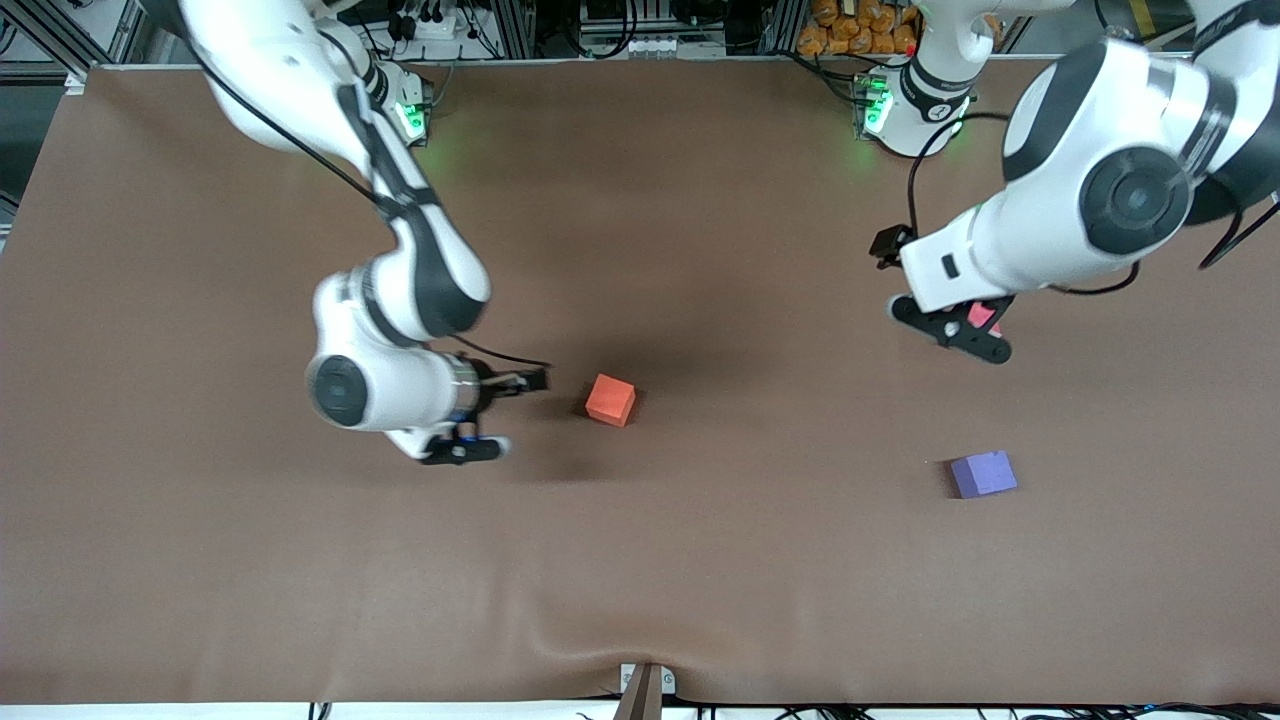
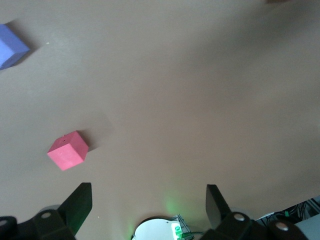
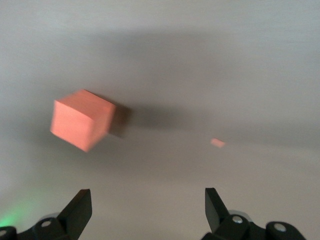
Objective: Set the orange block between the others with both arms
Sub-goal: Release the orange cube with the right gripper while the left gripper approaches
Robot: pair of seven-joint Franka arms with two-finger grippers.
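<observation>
Farthest from me the purple-blue cube (image 1: 983, 474) sits on the tabletop (image 1: 640, 580). The orange block (image 1: 610, 399) lies at nine o'clock from my right gripper (image 1: 505, 412), jaws apart. The left gripper (image 1: 950, 334), jaws apart, hovers over what looks like the red-pink cube (image 2: 68, 150). I'd centre squarely before closing.

The brown table (image 1: 640, 560) carries an orange block (image 1: 610, 399), a purple-blue cube (image 1: 983, 474) and a red-pink cube (image 2: 68, 150).

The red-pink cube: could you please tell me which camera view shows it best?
The left wrist view: the red-pink cube lies whole and unobstructed on the table. In the front view the left gripper above hides most of it, leaving a sliver. The right wrist view shows the orange block instead.
</observation>
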